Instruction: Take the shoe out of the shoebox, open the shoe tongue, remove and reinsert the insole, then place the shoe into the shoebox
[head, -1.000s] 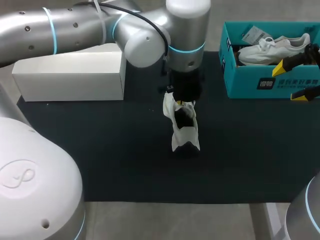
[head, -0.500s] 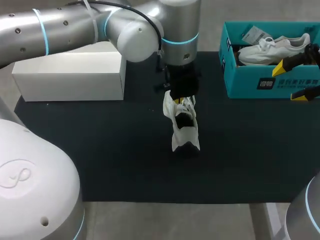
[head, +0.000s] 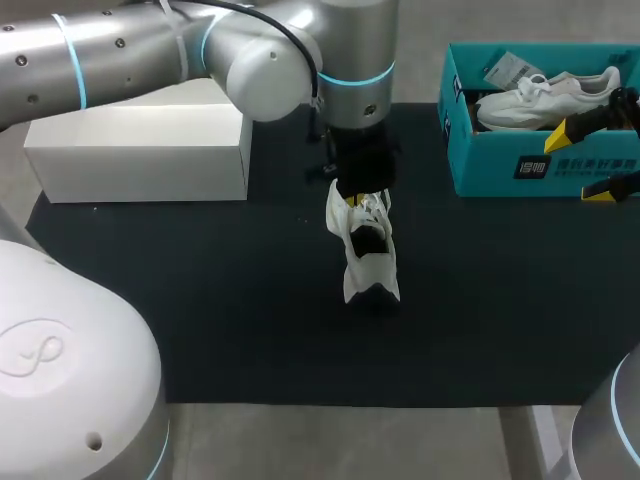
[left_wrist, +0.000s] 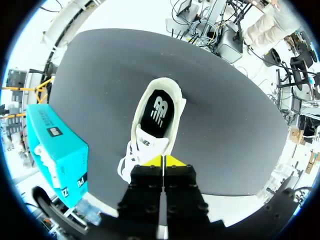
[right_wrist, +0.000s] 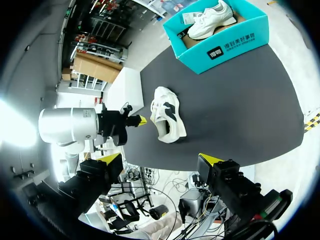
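Left wrist view shows the white shoe lying on the dark surface, out of the blue shoebox. The left fingers are pressed tight together right at the tongue; I cannot tell if they pinch it. The right fingers are spread wide and hold nothing. I think the shoe is light, with a soft, floppy top and a firm sole. Pinch the tongue by its top edge, and the thin, bendy insole by its heel end.
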